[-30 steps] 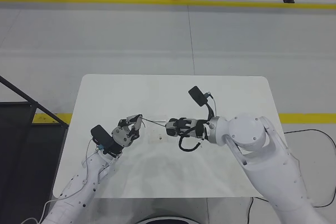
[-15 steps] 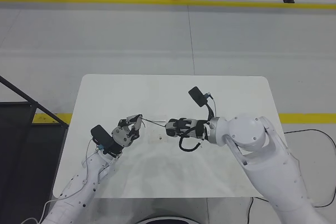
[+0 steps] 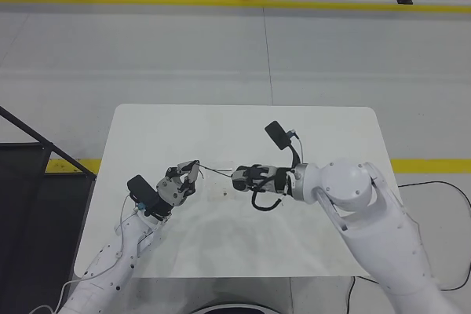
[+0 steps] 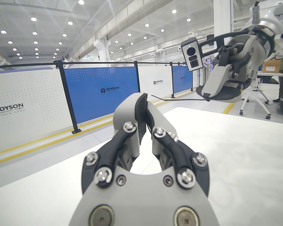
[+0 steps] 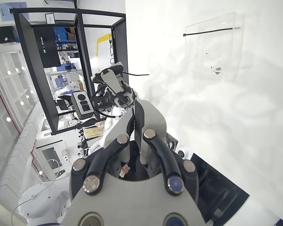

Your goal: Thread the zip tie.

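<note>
A thin black zip tie (image 3: pixel 214 170) hangs in the air above the white table (image 3: pixel 298 133), stretched between my two grippers. My left gripper (image 3: pixel 192 167) is shut on one end of it; in the left wrist view the strap (image 4: pixel 179 99) runs from those fingertips across to the right gripper (image 4: pixel 206 96). My right gripper (image 3: pixel 235 179) is shut on the other end, where the small head sits at its tips. In the right wrist view a short piece of strap (image 5: pixel 139 74) sticks out past the left gripper (image 5: pixel 113 70).
A clear shallow tray (image 5: pixel 238 48) lies on the table just below the grippers, with a second black zip tie (image 5: pixel 210 32) in it. A black frame (image 3: pixel 16 125) stands off the table's left side. The table's far half is bare white.
</note>
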Tool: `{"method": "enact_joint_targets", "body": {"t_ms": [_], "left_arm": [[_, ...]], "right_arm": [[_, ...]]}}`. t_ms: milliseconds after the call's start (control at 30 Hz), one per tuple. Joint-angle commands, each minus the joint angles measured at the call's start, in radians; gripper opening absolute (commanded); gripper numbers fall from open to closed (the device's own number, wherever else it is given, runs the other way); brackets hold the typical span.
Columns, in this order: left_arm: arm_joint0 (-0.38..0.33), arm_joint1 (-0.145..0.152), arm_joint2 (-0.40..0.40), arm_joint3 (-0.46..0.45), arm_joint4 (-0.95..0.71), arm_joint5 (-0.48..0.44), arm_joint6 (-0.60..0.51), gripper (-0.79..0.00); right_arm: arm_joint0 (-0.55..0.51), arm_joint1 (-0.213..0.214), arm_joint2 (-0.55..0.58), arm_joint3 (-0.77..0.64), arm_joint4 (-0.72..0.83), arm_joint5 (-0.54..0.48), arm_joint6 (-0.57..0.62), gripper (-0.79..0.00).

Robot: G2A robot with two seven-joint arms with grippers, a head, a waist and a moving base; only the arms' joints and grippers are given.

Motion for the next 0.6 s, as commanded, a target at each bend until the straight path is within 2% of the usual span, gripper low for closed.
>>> {"method": "enact_joint_targets", "body": {"t_ms": [0, 567], "left_arm": [[0.000, 0.000, 0.000, 0.000, 0.000, 0.000, 0.000, -0.785], [0.000, 0.000, 0.000, 0.000, 0.000, 0.000, 0.000, -0.785]], "right_arm": [[0.003, 0.000, -0.002, 0.002, 0.001, 0.005, -0.001, -0.785], [0.007, 0.004, -0.008, 0.008, 0.024, 0.006, -0.015, -0.785]]}}
